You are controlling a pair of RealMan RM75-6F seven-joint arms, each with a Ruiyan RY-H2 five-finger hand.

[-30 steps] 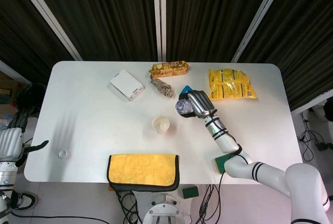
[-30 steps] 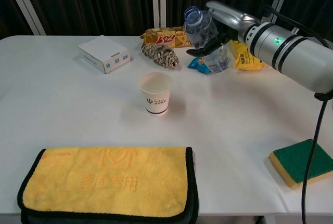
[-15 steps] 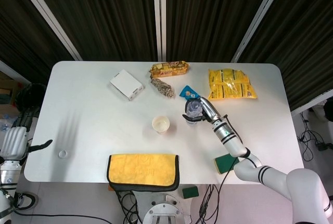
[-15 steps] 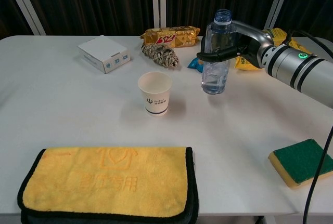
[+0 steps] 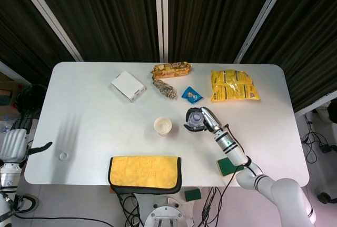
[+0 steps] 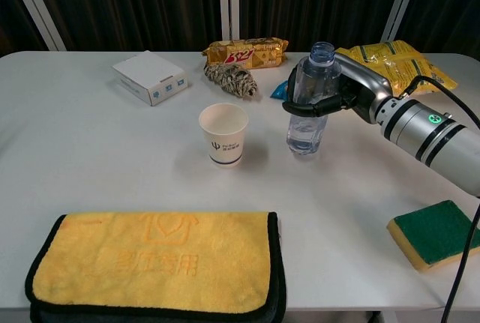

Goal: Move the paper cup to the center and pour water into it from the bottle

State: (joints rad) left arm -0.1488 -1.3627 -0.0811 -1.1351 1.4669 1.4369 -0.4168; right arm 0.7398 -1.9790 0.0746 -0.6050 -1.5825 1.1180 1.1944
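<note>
One bottle stands upright in our right hand, fingers wrapped around its upper body; the paper cup sits just beyond the fingertips. Thin plastic (mostly empty, uncapped) will flex, so we'd hold gently.

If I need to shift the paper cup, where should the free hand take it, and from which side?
Probably wrap its mid-wall from the cup's left. The paper cup stands upright with an open top, so a side grasp suits it. The bottle, gripped by the right hand, stands on its right side.
</note>
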